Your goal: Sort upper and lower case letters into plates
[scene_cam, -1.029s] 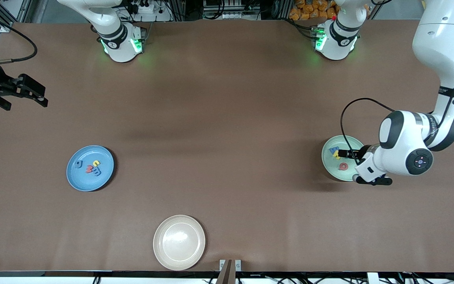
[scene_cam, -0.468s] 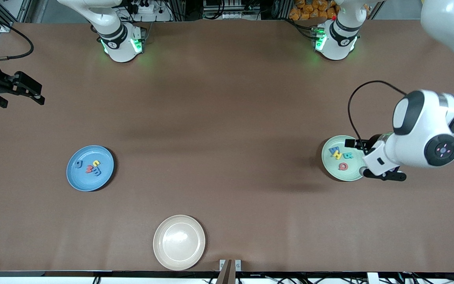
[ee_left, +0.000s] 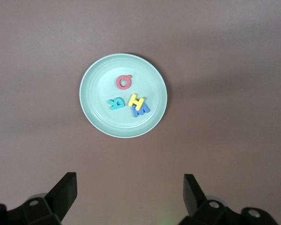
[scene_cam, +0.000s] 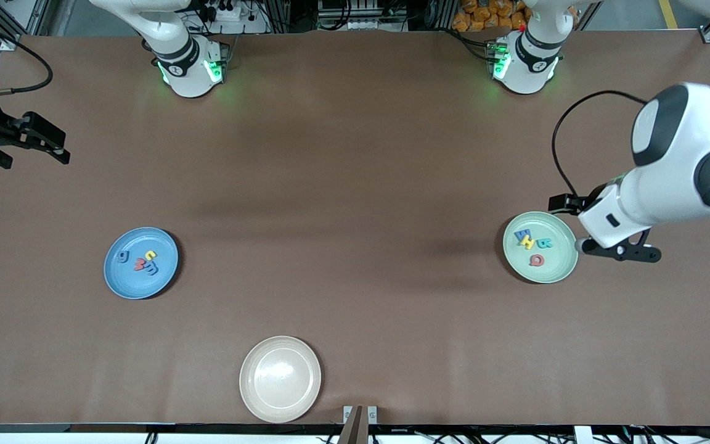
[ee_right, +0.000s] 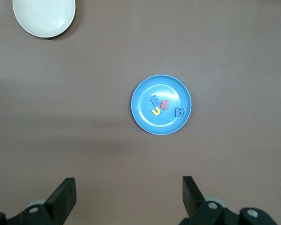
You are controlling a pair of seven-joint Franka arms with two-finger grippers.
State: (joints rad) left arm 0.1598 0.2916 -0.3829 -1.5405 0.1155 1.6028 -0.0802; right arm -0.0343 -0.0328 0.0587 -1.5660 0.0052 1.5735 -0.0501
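The pale green plate (scene_cam: 555,271) lies toward the left arm's end of the table. It holds several letters: a red one (scene_cam: 537,260), a teal one (scene_cam: 544,243), and a yellow one (scene_cam: 527,242) overlapping a blue one (scene_cam: 522,235). The plate (ee_left: 100,119) also shows in the left wrist view. The blue plate (scene_cam: 122,280) lies toward the right arm's end with several letters (scene_cam: 145,262) in it. It also shows in the right wrist view (ee_right: 150,123). My left gripper (scene_cam: 620,251) (ee_left: 129,197) is open and empty, raised beside the green plate. My right gripper (scene_cam: 37,161) is open and empty, waiting at the table's end (ee_right: 129,197).
A cream-beige plate (scene_cam: 280,364) with nothing in it lies near the front edge, nearer to the front camera than both other plates. It also shows in the right wrist view (ee_right: 43,16). The two arm bases stand along the table's edge farthest from the front camera.
My left gripper has lifted and drawn back off the green plate toward the left arm's end, uncovering all its letters. My right gripper shifted slightly, then stayed still.
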